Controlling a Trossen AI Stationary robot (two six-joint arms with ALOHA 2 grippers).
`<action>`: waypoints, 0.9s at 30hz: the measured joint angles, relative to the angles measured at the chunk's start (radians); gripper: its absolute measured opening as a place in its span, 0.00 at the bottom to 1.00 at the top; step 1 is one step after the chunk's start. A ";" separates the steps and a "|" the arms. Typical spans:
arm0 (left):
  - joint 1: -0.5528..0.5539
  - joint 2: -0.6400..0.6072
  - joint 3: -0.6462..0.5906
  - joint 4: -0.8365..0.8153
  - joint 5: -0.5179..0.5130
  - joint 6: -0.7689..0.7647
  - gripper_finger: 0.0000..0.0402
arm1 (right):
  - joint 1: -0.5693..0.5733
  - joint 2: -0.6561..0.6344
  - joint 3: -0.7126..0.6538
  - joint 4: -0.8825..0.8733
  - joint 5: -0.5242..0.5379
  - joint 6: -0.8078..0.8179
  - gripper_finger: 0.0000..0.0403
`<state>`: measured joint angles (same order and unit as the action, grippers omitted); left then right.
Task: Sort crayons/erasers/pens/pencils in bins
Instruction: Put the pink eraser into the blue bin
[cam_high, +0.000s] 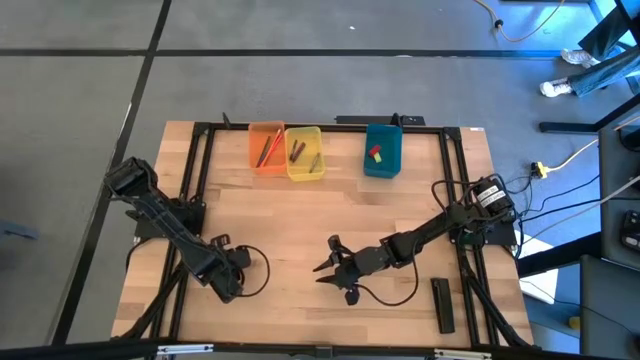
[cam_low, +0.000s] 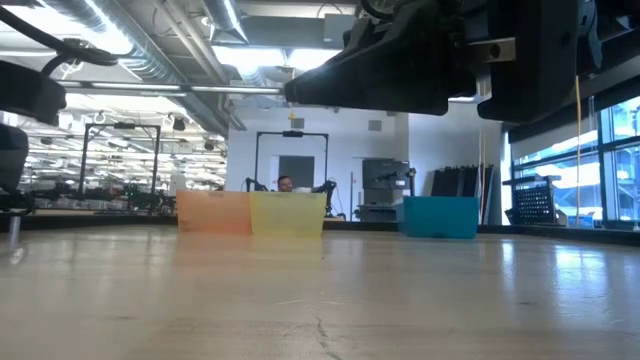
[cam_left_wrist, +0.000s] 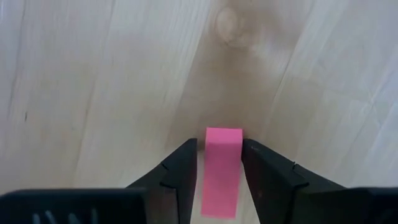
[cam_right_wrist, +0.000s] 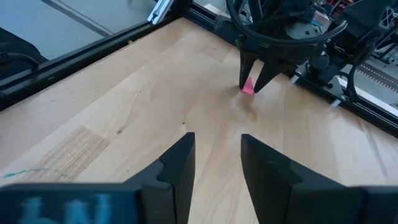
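Right now the pink eraser (cam_left_wrist: 222, 171) lies flat on the bare wood of the table (cam_high: 330, 215) at its near left part, and it sits lengthwise between the two dark fingers of the left claw (cam_left_wrist: 219, 163), which is lowered over it. The fingers press on either side of the eraser; I judge the grip as made. To do this step well, the claw should press evenly on the two long sides, staying centred so the block is not pushed askew or pinched at one corner, and it should stay low enough that the pads catch the sides and not just the top edge. Now held, the eraser needs a straight lift before any travel. The teal-blue bin (cam_high: 382, 150) at the far edge already holds small coloured blocks and looks like the proper home, well apart from the pick spot, beyond the orange bin (cam_high: 266, 147) and yellow bin (cam_high: 305, 152). The right claw (cam_right_wrist: 215, 151) waits near the table's middle, fingers parted and empty, facing the left one; the carry should clear it.
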<state>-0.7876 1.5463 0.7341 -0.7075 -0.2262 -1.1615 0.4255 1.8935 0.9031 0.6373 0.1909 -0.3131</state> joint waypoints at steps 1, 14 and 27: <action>0.000 0.000 0.000 0.001 -0.003 0.009 0.31 | 0.000 0.000 0.000 0.000 0.000 0.012 0.33; 0.021 0.000 -0.001 0.026 -0.010 -0.013 0.31 | -0.015 0.000 0.000 0.002 0.000 0.044 0.32; 0.143 0.004 -0.003 0.311 -0.118 0.165 0.31 | -0.023 0.000 0.000 0.002 0.000 0.077 0.32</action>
<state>-0.6443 1.5504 0.7315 -0.3966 -0.3443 -0.9965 0.4023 1.8938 0.9031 0.6388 0.1909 -0.2365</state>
